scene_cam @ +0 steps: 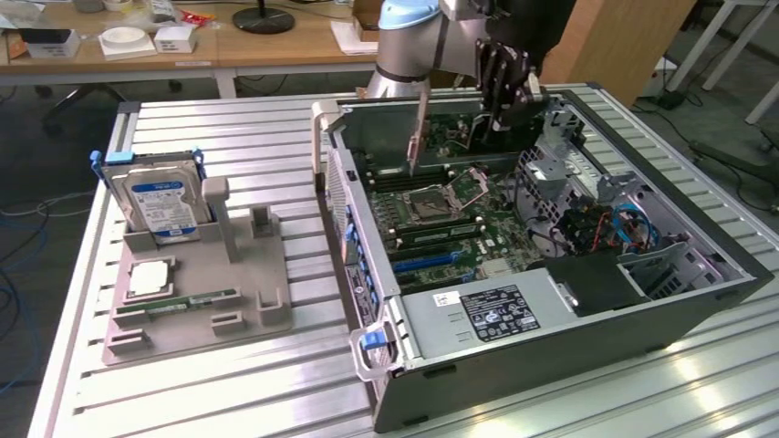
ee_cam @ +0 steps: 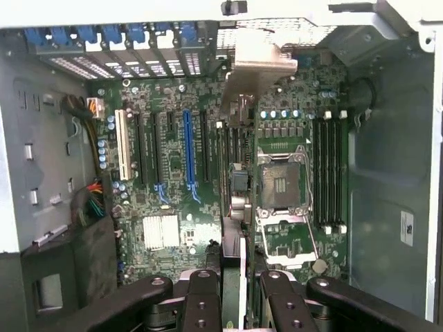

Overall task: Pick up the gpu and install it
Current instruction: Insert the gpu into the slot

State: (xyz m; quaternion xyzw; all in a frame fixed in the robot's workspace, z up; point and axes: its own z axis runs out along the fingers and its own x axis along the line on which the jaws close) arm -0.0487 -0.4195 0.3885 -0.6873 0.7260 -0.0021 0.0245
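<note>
Well to the exterior view's left of the gripper (scene_cam: 509, 82), 1 blue-labelled hard drive (scene_cam: 159, 196), 1 CPU (scene_cam: 149, 276) and 1 RAM stick (scene_cam: 182, 301) rest on a grey fixture (scene_cam: 262, 301), while the gripper, inside the open computer case (scene_cam: 681, 319), clamps the gpu (ee_cam: 237, 200) edge-on over the motherboard (ee_cam: 166, 166).

Silver hard drive (scene_cam: 159, 196) upright in grey holder (scene_cam: 250, 306) on slatted tabletop (scene_cam: 219, 401). CPU chip (scene_cam: 149, 278), green RAM stick (scene_cam: 182, 302) flat beside. Open PC case (scene_cam: 548, 370) to exterior view's right, motherboard (scene_cam: 444, 219) exposed.
</note>
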